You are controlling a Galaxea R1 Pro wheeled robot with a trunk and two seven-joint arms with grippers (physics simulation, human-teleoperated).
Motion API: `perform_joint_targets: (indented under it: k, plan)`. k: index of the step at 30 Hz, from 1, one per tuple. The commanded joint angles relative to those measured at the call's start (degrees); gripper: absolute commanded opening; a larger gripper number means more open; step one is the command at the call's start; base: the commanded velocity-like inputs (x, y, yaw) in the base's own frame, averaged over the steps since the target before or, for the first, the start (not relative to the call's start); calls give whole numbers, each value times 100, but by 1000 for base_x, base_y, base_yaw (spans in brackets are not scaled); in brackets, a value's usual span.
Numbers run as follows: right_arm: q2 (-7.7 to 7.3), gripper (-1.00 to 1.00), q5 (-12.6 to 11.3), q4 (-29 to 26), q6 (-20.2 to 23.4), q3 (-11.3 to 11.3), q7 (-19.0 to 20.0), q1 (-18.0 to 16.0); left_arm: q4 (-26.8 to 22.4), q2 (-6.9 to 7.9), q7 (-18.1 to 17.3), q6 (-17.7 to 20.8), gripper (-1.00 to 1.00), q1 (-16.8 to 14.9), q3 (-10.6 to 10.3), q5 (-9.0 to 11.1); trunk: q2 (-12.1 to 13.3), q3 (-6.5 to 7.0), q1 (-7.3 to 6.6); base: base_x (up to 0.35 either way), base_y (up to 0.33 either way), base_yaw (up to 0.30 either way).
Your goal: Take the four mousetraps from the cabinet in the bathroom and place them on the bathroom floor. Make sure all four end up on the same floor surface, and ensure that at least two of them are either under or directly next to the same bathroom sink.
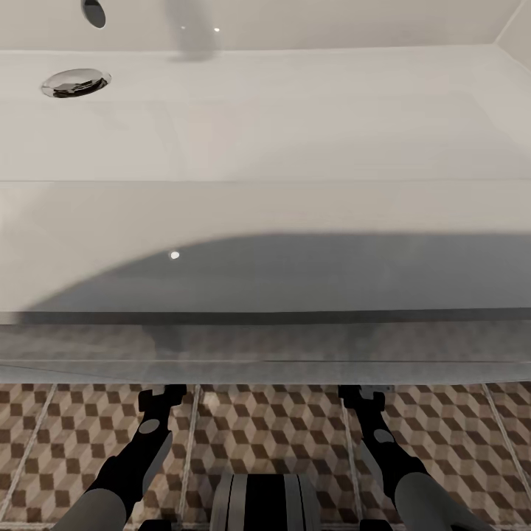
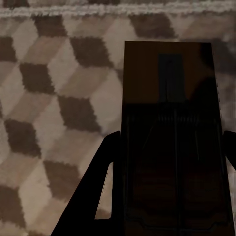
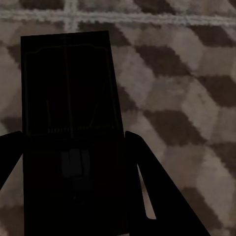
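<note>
1. A trap (image 2: pixel 169 132) sits between the left gripper's (image 2: pixel 167 162) fingers (image 2: pixel 98 191) in the left wrist view: a dark flat board with a spring coil across its middle, held just above the floor (image 2: pixel 54 98).
2. A second trap (image 3: pixel 69 123) sits between the right gripper's (image 3: pixel 71 162) fingers (image 3: pixel 152 187) in the right wrist view, also dark and in shadow, with the cube-pattern tiles and a pale grout line beyond it.
3. Each gripper is pinching its trap, a finger against either long edge of the board.
4. In the head view both arms reach forward and down under the sink (image 1: pixel 265 221); the left gripper (image 1: pixel 158 398) and right gripper (image 1: pixel 363 398) go out of sight beneath its front edge, so the traps themselves are hidden there.
5. The sink is a wide white basin with a chrome drain (image 1: pixel 75 82) at its far left.
6. The patterned floor (image 1: pixel 273 428) shows below the sink, between the arms.
</note>
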Motion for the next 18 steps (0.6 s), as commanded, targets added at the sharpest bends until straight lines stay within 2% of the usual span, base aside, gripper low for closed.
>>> perform_joint_targets:
  k: [1, 18]
  plan:
    - [3, -100, 43, 4, -18, -29, -7, -3, 4, 6, 58, -14, -100, -2, -26, 10, -1, -3, -1, 0, 0, 0]
    - [2, -100, 43, -4, -18, -29, -7, -3, 12, -1, 92, -6, -100, -2, -22, 7, -1, -3, -1, 0, 0, 0]
